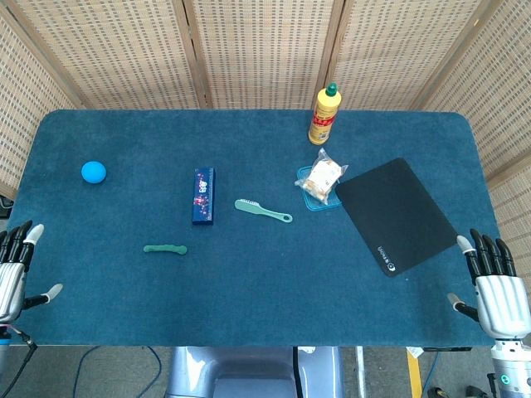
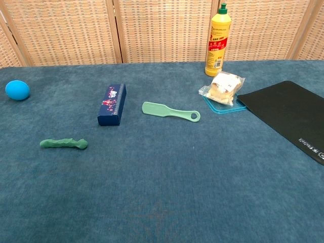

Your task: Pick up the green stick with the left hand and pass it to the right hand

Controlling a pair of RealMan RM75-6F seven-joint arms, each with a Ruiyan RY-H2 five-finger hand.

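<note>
The green stick [image 1: 165, 249] [image 2: 64, 144] is short and knobbly and lies flat on the blue table, left of centre near the front. My left hand [image 1: 14, 271] hovers at the table's front left corner, fingers spread, holding nothing, well left of the stick. At the front right corner my right hand [image 1: 495, 288] also has its fingers apart and empty. The chest view shows neither hand.
A dark blue box [image 1: 203, 196] and a pale green brush [image 1: 262, 211] lie behind the stick. A blue ball [image 1: 93, 172] sits far left. A yellow bottle [image 1: 324, 114], a bagged snack on a blue lid [image 1: 320, 178] and a black mat [image 1: 395, 213] fill the right.
</note>
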